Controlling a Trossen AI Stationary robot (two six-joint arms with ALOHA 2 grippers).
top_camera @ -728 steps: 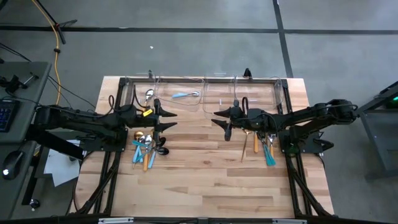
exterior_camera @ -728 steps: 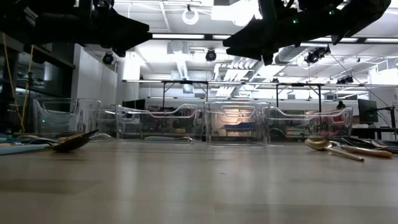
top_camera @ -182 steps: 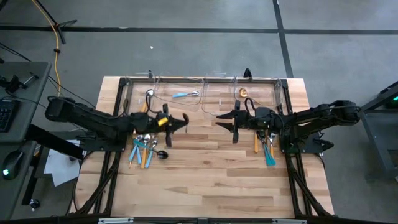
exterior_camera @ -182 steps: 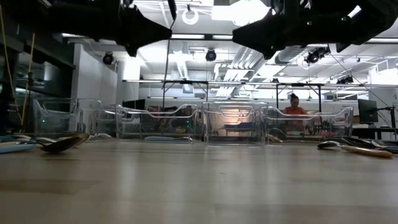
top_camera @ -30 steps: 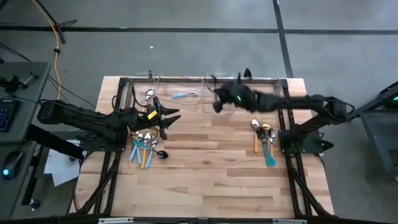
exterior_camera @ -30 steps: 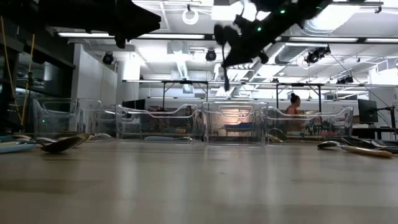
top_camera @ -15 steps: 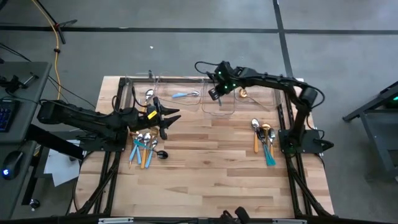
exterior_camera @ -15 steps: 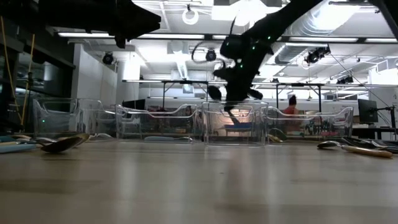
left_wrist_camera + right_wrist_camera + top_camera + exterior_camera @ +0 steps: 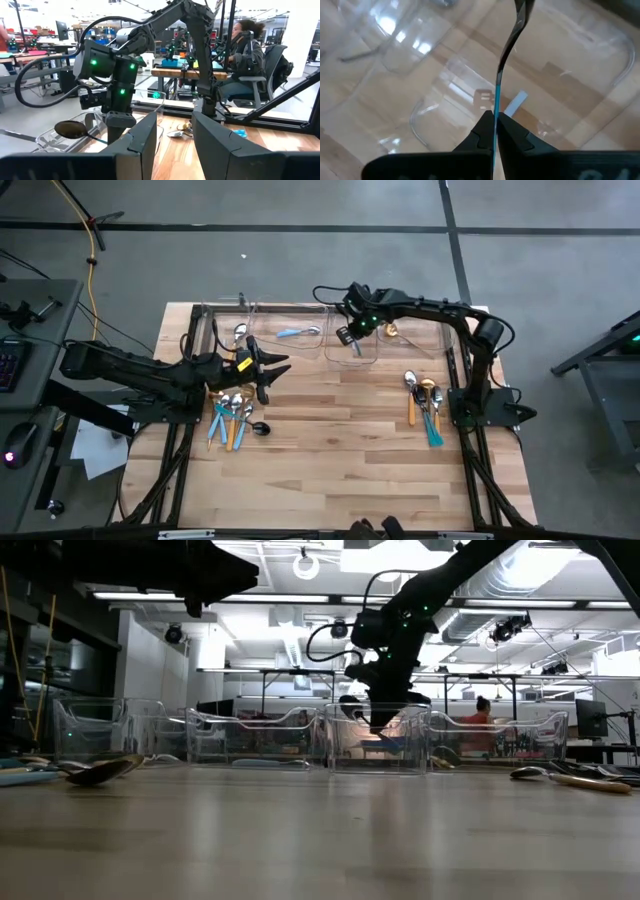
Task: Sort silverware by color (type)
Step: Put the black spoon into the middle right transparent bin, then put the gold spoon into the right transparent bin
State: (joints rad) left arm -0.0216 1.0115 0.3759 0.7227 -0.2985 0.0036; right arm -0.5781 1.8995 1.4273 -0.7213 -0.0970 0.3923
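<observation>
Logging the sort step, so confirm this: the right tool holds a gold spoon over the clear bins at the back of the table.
Not gold. The right tool is shut on a black spoon with a blue handle, as the right wrist view shows. The rest stands: it hangs over the clear bins at the back of the table.
</observation>
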